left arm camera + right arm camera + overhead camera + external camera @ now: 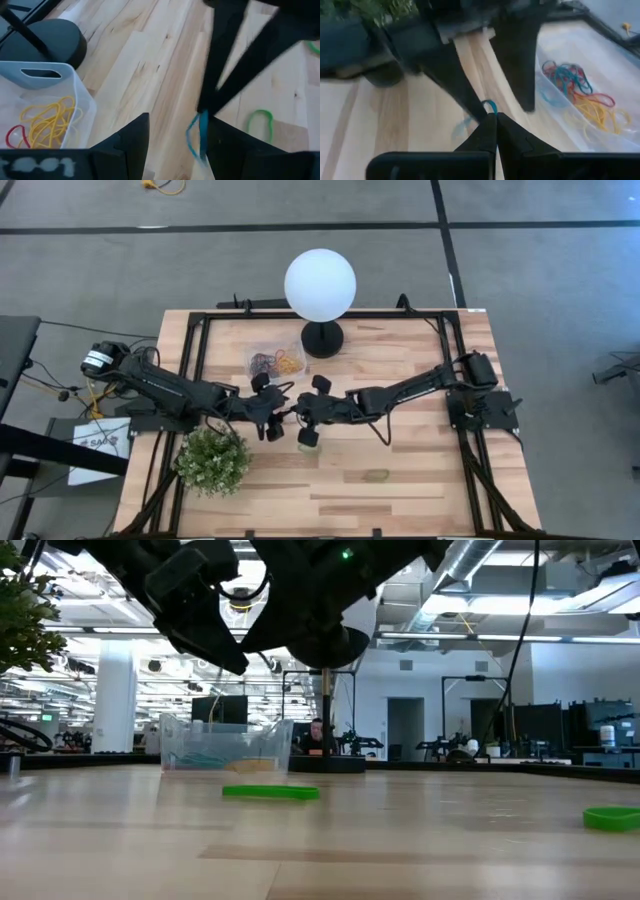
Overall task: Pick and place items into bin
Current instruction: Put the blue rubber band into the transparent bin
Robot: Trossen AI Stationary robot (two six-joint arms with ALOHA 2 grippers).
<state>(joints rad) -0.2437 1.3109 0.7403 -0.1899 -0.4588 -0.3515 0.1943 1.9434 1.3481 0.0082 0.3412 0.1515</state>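
Where overhead hides it — blue band (490,106) pinched in right gripper (495,116).

Blue band (201,131), green band (260,121), yellow bands (50,121), clear bin (80,92), white lamp (319,284)

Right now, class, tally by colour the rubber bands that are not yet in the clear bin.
Green bands, lying on the table: 2
Blue band, held by the right gripper: 1
Total: 3
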